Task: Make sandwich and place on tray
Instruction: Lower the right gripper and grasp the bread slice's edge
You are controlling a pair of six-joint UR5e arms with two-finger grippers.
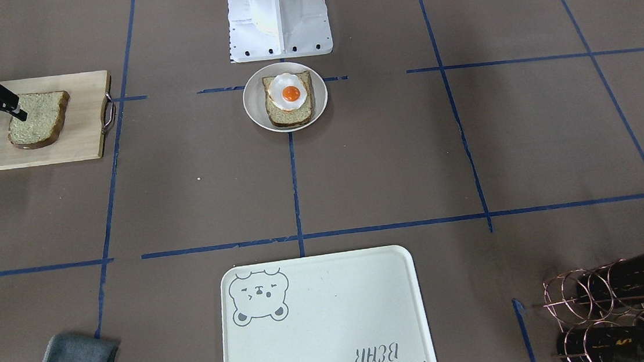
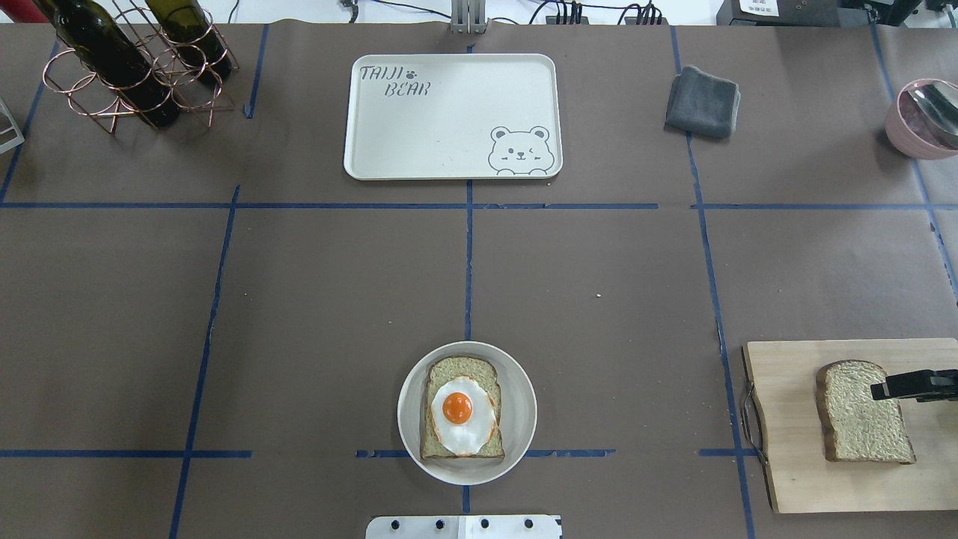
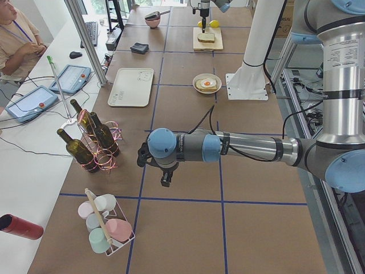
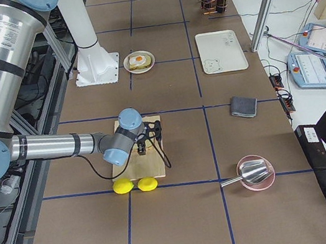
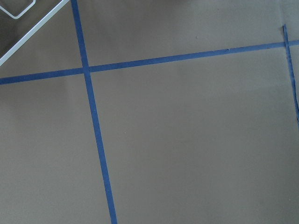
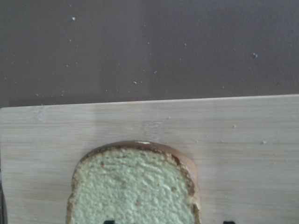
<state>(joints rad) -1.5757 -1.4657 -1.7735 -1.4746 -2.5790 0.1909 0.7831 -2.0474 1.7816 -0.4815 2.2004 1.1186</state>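
Nearest the robot's base, a round white plate [image 2: 410,412] holds one bread slice [image 2: 460,368] with a fried egg [image 2: 468,438] lying on top, yolk up. Level with it on the right, the right gripper [image 1: 5,115] hangs low over a wooden cutting board [image 2: 786,449]. Its two fingers are spread wide and hold nothing, their tips over the right edge of a second slice [image 2: 861,419] lying flat on the board. Whether they touch the bread cannot be told. The right wrist camera catches only two dark fingertips at its lower edge and cuts off the slice's near half. Two lemons [image 4: 135,184] lie just beside the board's right side.

Toward the table's left end, the left arm [image 3: 239,147] stretches nearly level, well above the brown paper, with the left gripper [image 3: 165,176] pointing down. It shows small and dark, with its fingers spread wide.

Far centre lies the tray [image 2: 449,120], well apart from both slices. A grey cloth [image 2: 702,102] sits to its right and a copper bottle rack [image 2: 112,75] to its left. A pink bowl [image 2: 917,120] is cut off at the far right edge.
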